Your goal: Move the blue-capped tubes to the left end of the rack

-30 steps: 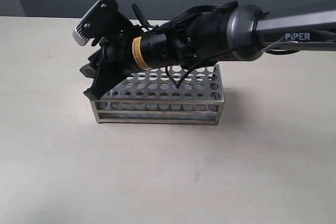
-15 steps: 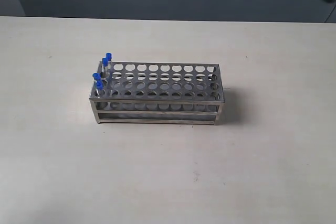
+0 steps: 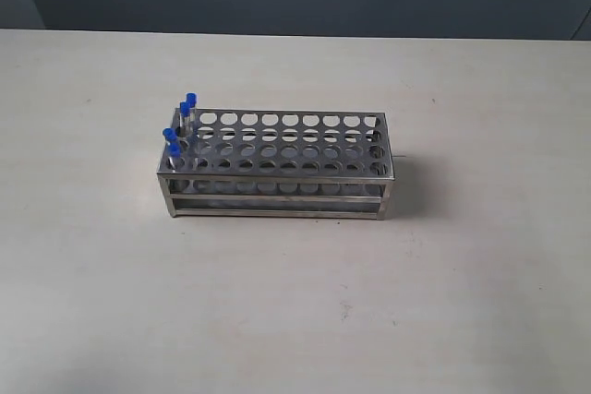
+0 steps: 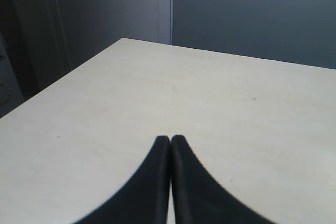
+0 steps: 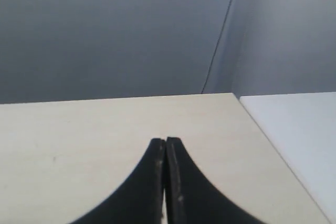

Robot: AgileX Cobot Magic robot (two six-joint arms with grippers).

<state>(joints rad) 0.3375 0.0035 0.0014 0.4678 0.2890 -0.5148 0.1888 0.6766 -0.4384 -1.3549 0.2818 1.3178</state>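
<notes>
While both claws are pressed together, all 4 blue-capped tubes [image 3: 185,110] stand at the left end of the rack [image 3: 277,200], lined up one behind another along its short edge. 2 of them sit close together near the back corner and 2 near the front corner. Their bright blue caps rise above the perforated top plate. They look roughly upright.

The rack is a stainless-steel frame with rows of round holes. Its long side faces the exterior camera, and it rests about mid-way across the pale beige worktop [image 3: 277,320]. A soft shadow falls just beside its right end.

The left claw [image 4: 170,141] shows in its wrist view as 2 black fingers meeting tip to tip. Only a hairline seam runs between them, and they pinch nothing. It hangs over bare worktop, with a corner of the worktop and a grey wall [image 4: 252,14] ahead.

The right claw [image 5: 165,142] is likewise pressed together and holds nothing, and its black fingers carry small pale scuffs. Bare worktop lies beneath it. A thin dark cable [image 5: 220,30] runs down the grey wall beyond the worktop's edge.
</notes>
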